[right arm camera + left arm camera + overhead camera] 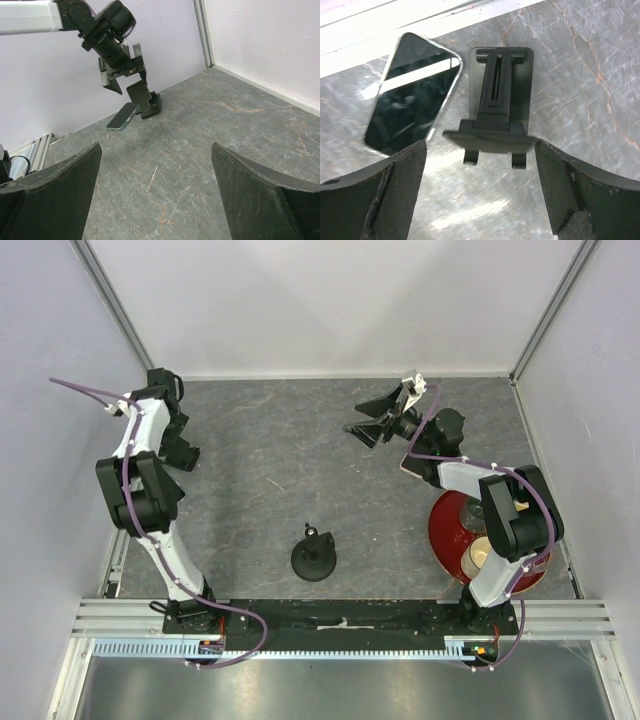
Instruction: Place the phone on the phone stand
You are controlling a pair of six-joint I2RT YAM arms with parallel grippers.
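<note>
We hang our left gripper (480, 197), jaws apart, over the phone stand (497, 107) at the bench's (280, 470) far left corner, likely to take the phone (412, 95) lying flat beside it; right gripper (155, 192) gapes too

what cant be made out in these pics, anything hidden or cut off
- Left wrist view: the phone's near end is covered by a finger of the left hand.
- Top view: phone and stand are partly out of sight, apparently under that hand.
- Top view: the red plate is partly covered by the right arm; what sits on it is unclear.
- Top view: the black round thing mid-table is too small to identify.
</note>
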